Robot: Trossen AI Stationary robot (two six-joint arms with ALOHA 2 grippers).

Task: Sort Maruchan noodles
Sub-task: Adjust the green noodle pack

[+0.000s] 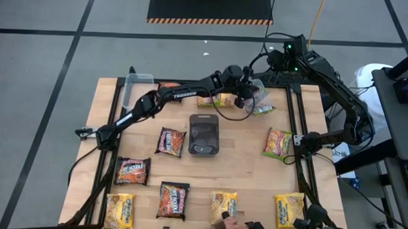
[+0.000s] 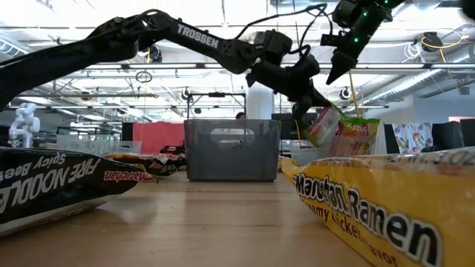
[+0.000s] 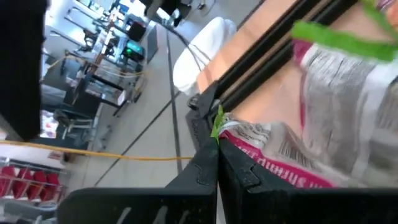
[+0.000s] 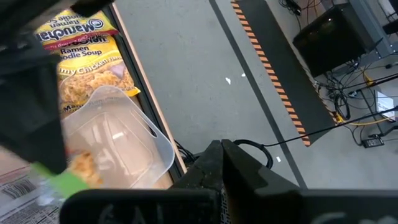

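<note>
1. Fingers of the left gripper (image 2: 320,111) are clamped shut on a green-edged packet (image 2: 324,124), held up off the table (image 1: 249,177) at its far side, corner pinched, rest hanging below the tips.
2. Just under and beside the fingers: a clear tub (image 4: 118,146) at the table's far edge, with a yellow packet (image 1: 216,100) lying next to it.
3. Step in hand, as I read it: carrying this packet to its pile or bin.
4. Next move needs the fingers lined up over the drop spot, low enough that the limp packet lands flat, then release.
5. Farther off: right gripper (image 4: 221,155) is closed on nothing, parked high beyond the tub.
6. Farthest from the fingers: dark tray (image 1: 204,135) mid-table, remaining packets (image 1: 173,199) scattered toward the near edge, unsorted.
</note>
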